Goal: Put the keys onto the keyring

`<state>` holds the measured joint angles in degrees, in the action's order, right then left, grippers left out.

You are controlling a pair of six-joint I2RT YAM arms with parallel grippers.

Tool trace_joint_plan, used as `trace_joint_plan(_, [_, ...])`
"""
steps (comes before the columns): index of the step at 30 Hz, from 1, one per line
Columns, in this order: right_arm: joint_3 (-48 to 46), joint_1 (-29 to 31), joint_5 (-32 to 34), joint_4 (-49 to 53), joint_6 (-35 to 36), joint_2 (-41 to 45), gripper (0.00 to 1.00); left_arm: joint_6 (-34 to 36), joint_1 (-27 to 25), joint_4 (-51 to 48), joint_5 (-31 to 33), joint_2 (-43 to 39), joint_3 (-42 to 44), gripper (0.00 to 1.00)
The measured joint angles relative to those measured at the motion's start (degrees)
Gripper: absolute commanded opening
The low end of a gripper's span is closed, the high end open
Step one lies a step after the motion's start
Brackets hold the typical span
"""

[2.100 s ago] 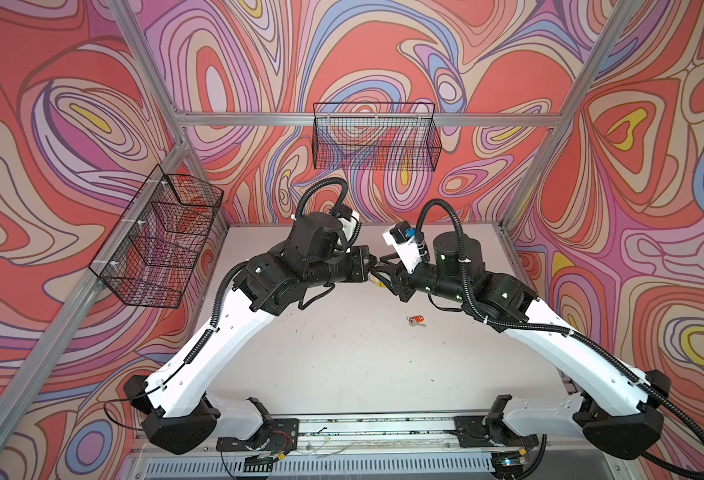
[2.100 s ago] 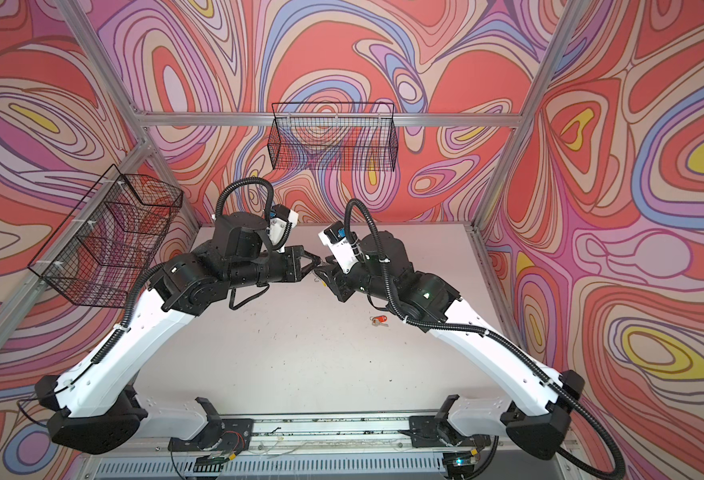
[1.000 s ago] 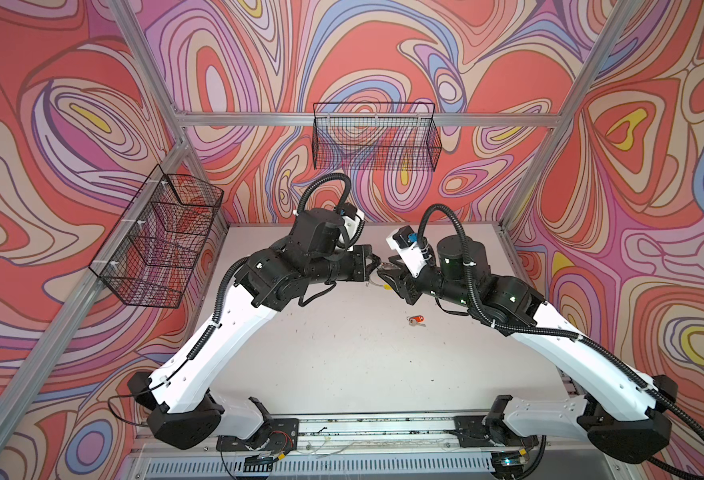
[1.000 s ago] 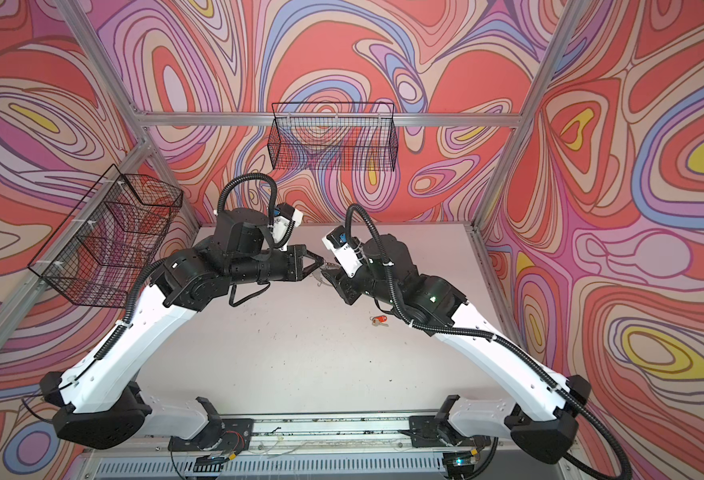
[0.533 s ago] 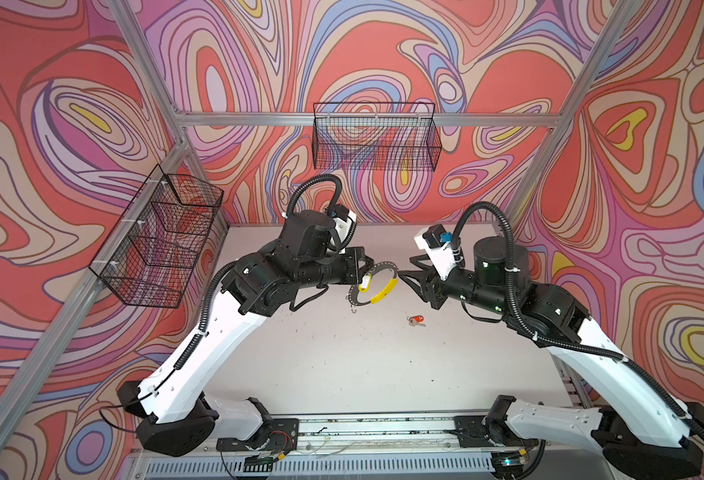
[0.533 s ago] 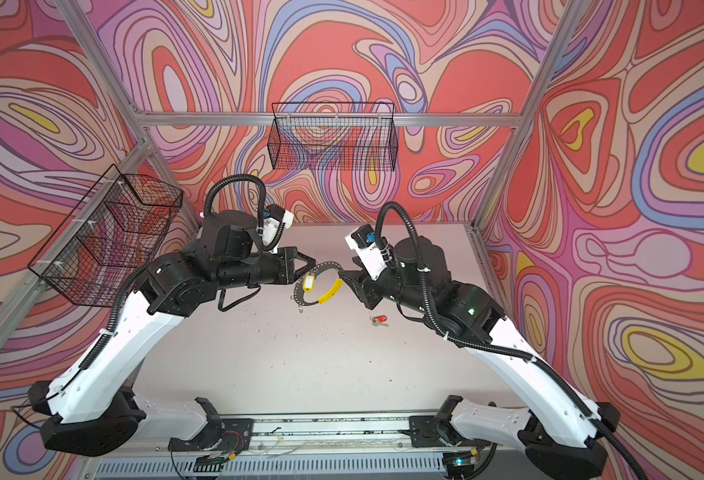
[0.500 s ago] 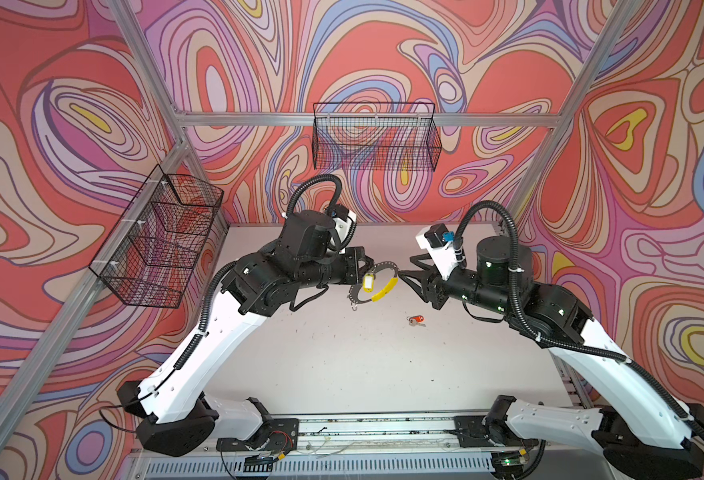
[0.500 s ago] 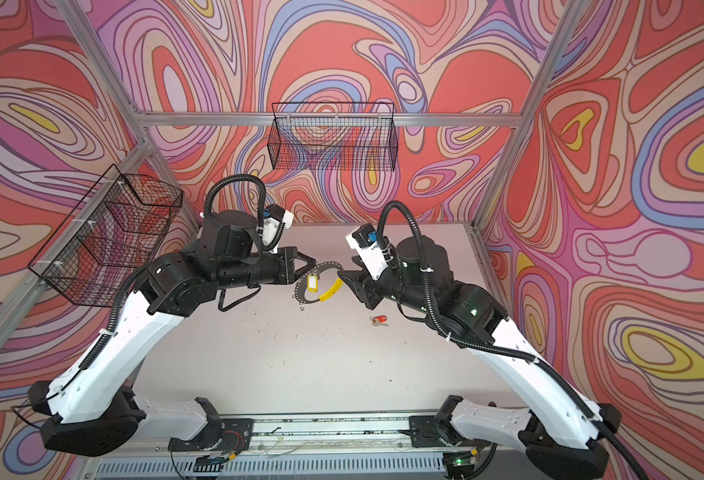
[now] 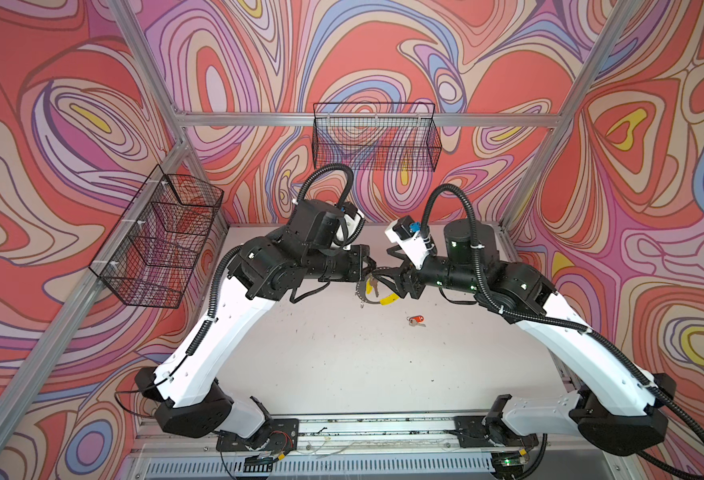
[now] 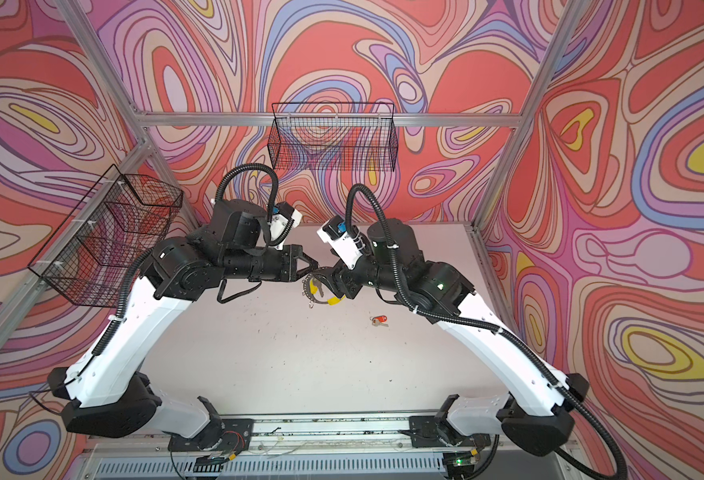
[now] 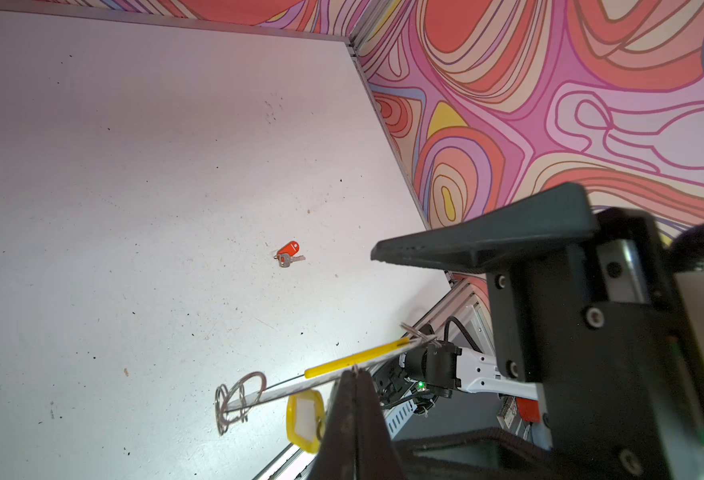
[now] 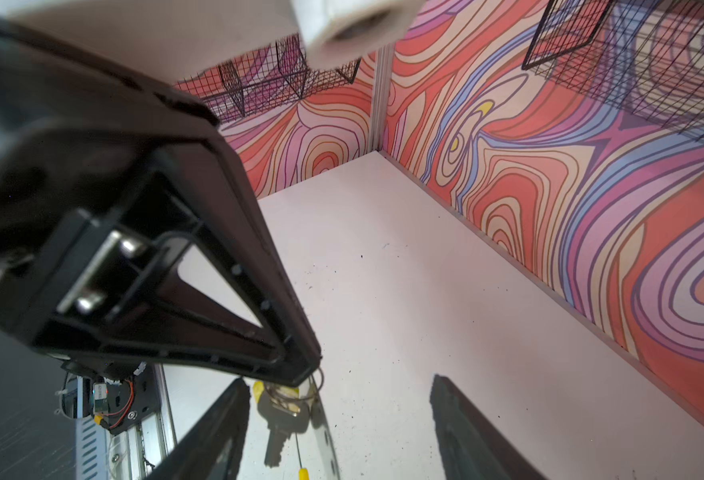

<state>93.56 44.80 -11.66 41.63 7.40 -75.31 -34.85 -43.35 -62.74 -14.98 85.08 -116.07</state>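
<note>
Left gripper (image 9: 369,273) pinches keyring (image 9: 359,291) rim mid-air, yellow-tag key (image 12: 277,432) dangling (looks threaded). Right gripper (image 12: 337,386) wide, empty — bumping could knock the ring loose. Red-tag key (image 9: 416,320) lies on table (image 9: 321,357).

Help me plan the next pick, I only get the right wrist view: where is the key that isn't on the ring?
Observer: The red-tagged key lies on the table, apart from both arms, on the right arm's side in both top views.
Operator: Is the ring resting on anything?
Observer: It seems not; the keyring hangs above the table, pinched at its rim by the shut left gripper.
Operator: Which key dangles before me?
Observer: The yellow-tagged key; its tag hangs beside the left gripper.
</note>
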Motion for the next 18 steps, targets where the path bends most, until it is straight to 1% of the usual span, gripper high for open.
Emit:
trace_joint_plan(6, [-0.7, 0.0, -1.3, -0.5, 1.0, -1.0, 0.73, 0.3, 0.0, -2.5, -0.4, 1.4, -1.9, 0.00])
trace_joint_plan(12, [-6.4, 0.1, -2.1, -4.8, 0.1, -0.4, 0.72, -0.3, -0.1, -3.3, -1.0, 2.7, -3.2, 0.00])
trace_joint_plan(14, [-8.1, 0.2, -2.1, -6.5, -0.5, -0.3, 0.69, -0.8, -0.1, -3.3, -1.0, 2.9, -3.2, 0.00])
trace_joint_plan(18, [-10.0, 0.3, -1.0, -8.8, -1.4, 0.3, 0.58, -1.4, -0.1, -3.3, -1.1, 2.9, -3.2, 0.00])
